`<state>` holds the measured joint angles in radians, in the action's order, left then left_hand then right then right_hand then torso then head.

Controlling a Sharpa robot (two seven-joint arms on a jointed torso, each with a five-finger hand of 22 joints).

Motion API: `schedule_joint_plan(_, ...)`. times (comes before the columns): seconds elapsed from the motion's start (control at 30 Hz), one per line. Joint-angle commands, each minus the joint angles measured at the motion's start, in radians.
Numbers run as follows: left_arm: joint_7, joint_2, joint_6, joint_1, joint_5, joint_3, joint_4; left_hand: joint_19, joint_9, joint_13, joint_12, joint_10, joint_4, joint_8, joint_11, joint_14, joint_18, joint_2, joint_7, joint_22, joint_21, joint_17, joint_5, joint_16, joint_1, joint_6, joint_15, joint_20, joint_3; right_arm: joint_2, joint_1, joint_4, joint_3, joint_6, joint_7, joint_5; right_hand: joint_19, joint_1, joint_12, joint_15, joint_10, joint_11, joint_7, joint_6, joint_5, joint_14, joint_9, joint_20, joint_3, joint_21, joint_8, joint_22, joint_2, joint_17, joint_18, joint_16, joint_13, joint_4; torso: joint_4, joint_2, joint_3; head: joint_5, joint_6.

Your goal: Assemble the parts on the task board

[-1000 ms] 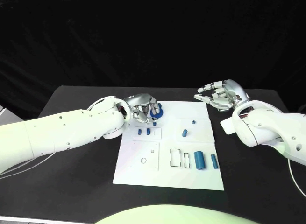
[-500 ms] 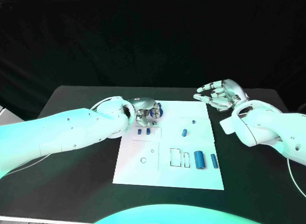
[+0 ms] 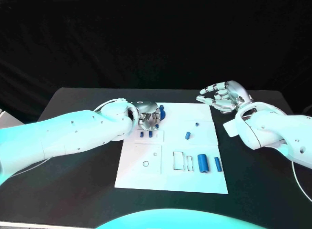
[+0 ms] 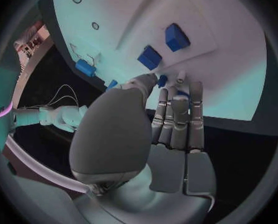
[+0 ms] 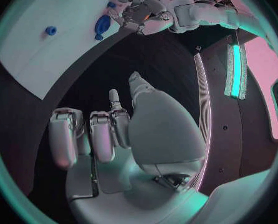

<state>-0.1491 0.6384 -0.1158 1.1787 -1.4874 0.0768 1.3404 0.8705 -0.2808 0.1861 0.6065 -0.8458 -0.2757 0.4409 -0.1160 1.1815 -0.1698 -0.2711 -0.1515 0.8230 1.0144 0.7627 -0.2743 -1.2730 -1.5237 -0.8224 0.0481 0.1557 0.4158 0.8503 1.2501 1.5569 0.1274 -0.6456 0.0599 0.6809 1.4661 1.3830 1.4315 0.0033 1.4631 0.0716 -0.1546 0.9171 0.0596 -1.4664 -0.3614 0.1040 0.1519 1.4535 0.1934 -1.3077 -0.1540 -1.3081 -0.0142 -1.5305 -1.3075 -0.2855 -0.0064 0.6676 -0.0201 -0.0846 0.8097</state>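
black table (image 3: 80,191), white task board (image 3: 171,179) on it

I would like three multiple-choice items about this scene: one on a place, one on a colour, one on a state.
1. Where is the left hand?
A. at the far left corner of the white task board
B. on the board's near edge
C. off the black table

2. What colour are the small parts on the board?
A. red
B. blue
C. yellow

3. What is the state of the right hand?
A. gripping a part
B. pressing on the board
C. holding nothing, beyond the board's far right corner

Answers: 1 A, the head view shows its fingers at that corner; 2 B, all the pieces look blue; 3 C, the right wrist view shows nothing in its fingers.
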Motion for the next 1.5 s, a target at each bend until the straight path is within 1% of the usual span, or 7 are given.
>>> schedule_joint_plan(0.03, -0.013, -0.008, 0.013, 0.000, -0.014, -0.001, -0.004, 0.010, 0.003, -0.004, -0.007, -0.007, 0.000, -0.009, 0.002, 0.011, -0.009, 0.007, 0.003, 0.009, 0.011, 0.006, 0.003, -0.012, -0.008, -0.009, 0.000, -0.002, 0.012, -0.001, -0.001, 0.002, 0.000, 0.005, 0.013, 0.013, 0.047, -0.002, -0.005, -0.006, -0.008, -0.001, 0.001, -0.005, 0.000, -0.081, -0.001, -0.003, -0.004, -0.005, 0.004, -0.186, 0.002, -0.180, -0.016, 0.003, -0.155, 0.004, 0.0001, 0.001, 0.0003, 0.002, -0.001)
schedule_joint_plan(0.23, -0.004, -0.019, 0.014, 0.000, -0.006, -0.001, -0.013, 0.025, 0.008, -0.020, -0.026, -0.037, 0.009, -0.022, 0.006, 0.026, -0.005, 0.012, 0.006, 0.039, 0.039, 0.022, 0.006, -0.031, -0.017, -0.031, -0.005, -0.006, 0.054, -0.002, -0.001, 0.003, 0.000, 0.006, 0.013, 0.014, 0.047, -0.002, -0.005, -0.006, -0.008, -0.001, 0.001, -0.005, 0.000, -0.081, -0.001, -0.003, -0.004, -0.005, 0.004, -0.186, 0.002, -0.180, -0.016, 0.003, -0.155, 0.004, 0.0000, 0.000, 0.0001, 0.004, 0.001)
schedule_joint_plan(0.33, 0.000, -0.024, 0.017, 0.000, -0.002, -0.001, -0.018, 0.040, 0.010, -0.033, -0.046, -0.064, 0.019, -0.032, 0.011, 0.052, 0.000, 0.012, 0.008, 0.068, 0.066, 0.057, 0.008, -0.056, -0.016, -0.048, -0.009, -0.009, 0.082, -0.002, -0.001, 0.003, 0.000, 0.006, 0.012, 0.014, 0.047, -0.002, -0.005, -0.006, -0.008, -0.001, 0.001, -0.005, 0.000, -0.081, -0.001, -0.003, -0.004, -0.005, 0.004, -0.186, 0.002, -0.180, -0.016, 0.003, -0.155, 0.004, 0.0008, 0.000, 0.0001, 0.005, 0.002)
schedule_joint_plan(0.57, 0.000, -0.028, 0.033, 0.000, 0.003, -0.001, -0.027, 0.046, 0.009, -0.039, -0.059, -0.078, 0.027, -0.035, 0.013, 0.061, 0.002, 0.012, 0.008, 0.083, 0.079, 0.066, 0.008, -0.067, -0.012, -0.060, -0.011, -0.011, 0.095, -0.002, -0.001, 0.004, 0.000, 0.007, 0.012, 0.015, 0.047, -0.002, -0.004, -0.006, -0.007, -0.001, 0.001, -0.006, 0.000, -0.081, -0.001, -0.003, -0.004, -0.005, 0.005, -0.186, 0.003, -0.179, -0.016, 0.003, -0.156, 0.004, 0.0019, -0.001, -0.0001, 0.007, 0.004)
schedule_joint_plan(0.8, 0.004, -0.032, 0.051, 0.000, 0.010, -0.001, -0.035, 0.073, 0.006, -0.047, -0.075, -0.115, 0.049, -0.041, 0.022, 0.094, 0.008, 0.015, 0.009, 0.123, 0.113, 0.114, 0.010, -0.096, -0.007, -0.083, -0.019, -0.016, 0.113, -0.003, -0.001, 0.004, 0.000, 0.008, 0.012, 0.016, 0.047, -0.002, -0.004, -0.006, -0.007, -0.001, 0.001, -0.006, 0.000, -0.081, -0.001, -0.003, -0.004, -0.005, 0.005, -0.186, 0.003, -0.179, -0.016, 0.003, -0.156, 0.004, 0.0017, -0.001, 0.0006, 0.008, 0.005)
schedule_joint_plan(1.27, 0.019, -0.044, 0.042, -0.001, 0.020, 0.000, -0.050, 0.078, 0.007, -0.058, -0.105, -0.122, 0.062, -0.059, 0.019, 0.103, 0.011, 0.009, 0.007, 0.136, 0.126, 0.119, 0.012, -0.106, 0.007, -0.079, -0.017, -0.018, 0.123, -0.001, -0.001, 0.006, 0.000, 0.007, 0.011, 0.018, 0.047, -0.002, -0.004, -0.006, -0.007, -0.001, 0.001, -0.006, 0.000, -0.081, -0.001, -0.003, -0.004, -0.005, 0.005, -0.186, 0.003, -0.179, -0.016, 0.003, -0.156, 0.004, 0.0020, -0.001, 0.0000, 0.008, 0.007)
schedule_joint_plan(1.5, 0.025, -0.046, 0.050, -0.001, 0.026, 0.001, -0.049, 0.070, 0.013, -0.075, -0.154, -0.108, 0.063, -0.092, 0.005, 0.099, 0.011, -0.010, 0.011, 0.136, 0.124, 0.107, 0.015, -0.109, 0.041, -0.052, -0.005, -0.010, 0.116, 0.000, -0.001, 0.007, 0.000, 0.006, 0.011, 0.020, 0.047, -0.002, -0.004, -0.007, -0.007, -0.001, 0.002, -0.005, 0.000, -0.081, -0.002, -0.003, -0.004, -0.004, 0.006, -0.186, 0.004, -0.180, -0.015, 0.003, -0.156, 0.004, 0.0006, -0.002, -0.0001, 0.008, 0.007)
